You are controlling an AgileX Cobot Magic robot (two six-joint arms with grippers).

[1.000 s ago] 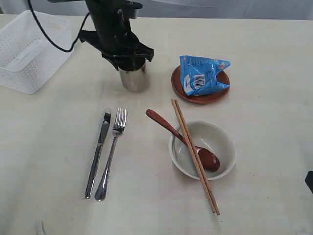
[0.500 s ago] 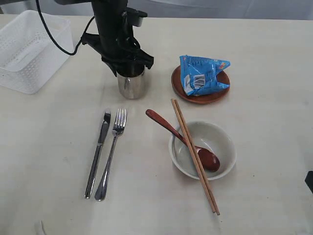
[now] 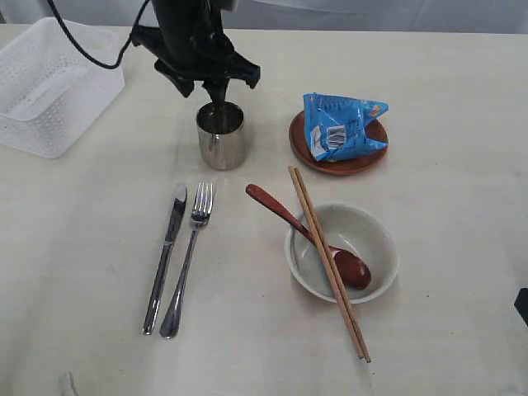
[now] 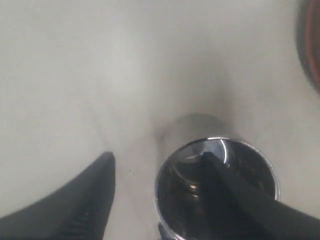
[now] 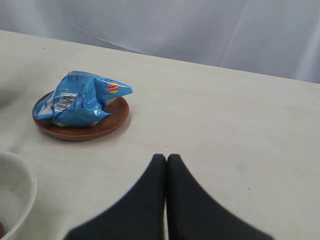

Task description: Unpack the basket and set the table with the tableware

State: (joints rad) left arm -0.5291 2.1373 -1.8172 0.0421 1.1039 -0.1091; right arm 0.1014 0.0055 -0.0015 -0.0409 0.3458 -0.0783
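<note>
The small steel cup (image 3: 220, 139) stands upright on the table (image 3: 99, 214), above the knife (image 3: 165, 256) and fork (image 3: 188, 260). My left gripper (image 3: 211, 97) hangs open just over it. In the left wrist view one finger dips inside the cup (image 4: 220, 185) and the other is outside its wall, with the left gripper (image 4: 156, 157) gripping nothing. The spoon (image 3: 285, 216) and chopsticks (image 3: 326, 260) rest across the white bowl (image 3: 379, 235). The brown plate (image 3: 346, 167) is behind it. The white basket (image 3: 49, 82) sits at the far left. My right gripper (image 5: 166, 157) is shut and empty over bare table.
A blue snack packet (image 3: 340, 125) lies on the plate; the right wrist view also shows this packet (image 5: 80, 97), the plate (image 5: 100, 129) and the bowl's rim (image 5: 27, 192). A black cable (image 3: 82, 62) runs from the left arm over the basket's corner.
The left gripper set the cup down, opened its fingers and rose slightly; the cup now stands free. The right gripper has not moved.
</note>
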